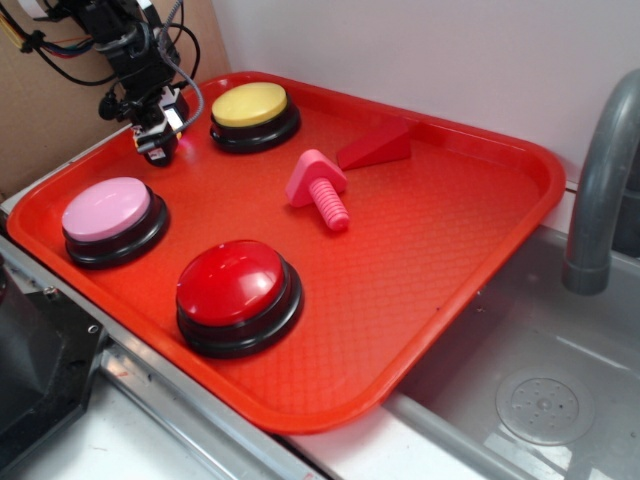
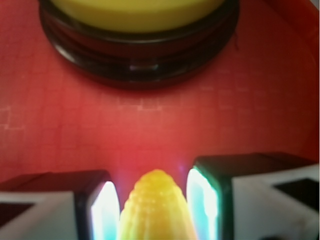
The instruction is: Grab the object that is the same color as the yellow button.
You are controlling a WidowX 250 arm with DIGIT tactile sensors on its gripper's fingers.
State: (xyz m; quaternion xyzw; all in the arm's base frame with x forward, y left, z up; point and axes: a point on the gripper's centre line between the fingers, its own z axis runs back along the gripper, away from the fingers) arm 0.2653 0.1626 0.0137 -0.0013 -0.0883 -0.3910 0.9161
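The object, a small yellow ribbed corn piece (image 2: 156, 212), sits between my gripper's two pads in the wrist view, its rounded tip pointing at the yellow button (image 2: 140, 10). My gripper (image 2: 152, 185) is shut on the corn, both pads against its wider sides. In the exterior view my gripper (image 1: 158, 140) is low over the red tray (image 1: 430, 250), just left of the yellow button (image 1: 250, 105). There the fingers hide the corn.
A pink-topped button (image 1: 108, 212) and a red-topped button (image 1: 236, 285) stand on the tray's near side. A pink plastic screw (image 1: 322, 188) and a red wedge (image 1: 375, 148) lie mid-tray. A sink with a grey faucet (image 1: 603, 180) is to the right.
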